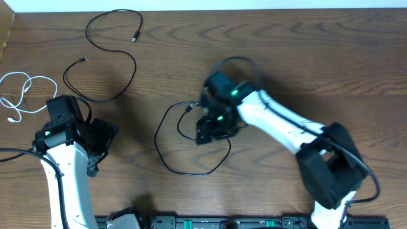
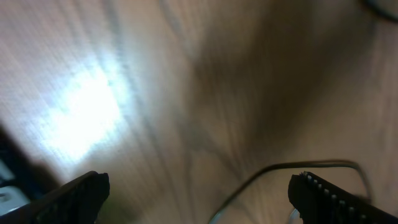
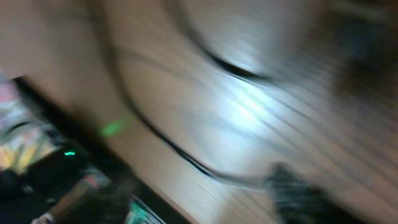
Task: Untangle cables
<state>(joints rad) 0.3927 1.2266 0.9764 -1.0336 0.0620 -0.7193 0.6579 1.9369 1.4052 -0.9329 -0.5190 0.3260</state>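
Right gripper (image 1: 206,130) moves fast above the table (image 1: 318,51), its tip over the inner side of the middle black cable (image 1: 158,137). That cable lies in a loose open loop reaching left of and below the tip, with a plug end just up-left of it. From overhead the jaws merge into one dark mass, and the right wrist view is smeared by blur, showing a dark curved streak of cable (image 3: 168,146) on wood, but there the jaws are faintly seen to be parted, not gripping.

Well to the left, the far black cable (image 1: 135,69) winds in open curves at the table's upper left, apart from the others. The white cable (image 1: 27,86) lies bunched at the left edge, partly cut off by the frame.

Left gripper (image 1: 102,137) moves well above the table, nearer the front than these two, touching neither, with its fingers spread wide and holding nothing (image 2: 199,199). A thin dark cord arcs on the wood ahead of it; which one it is cannot be made out.
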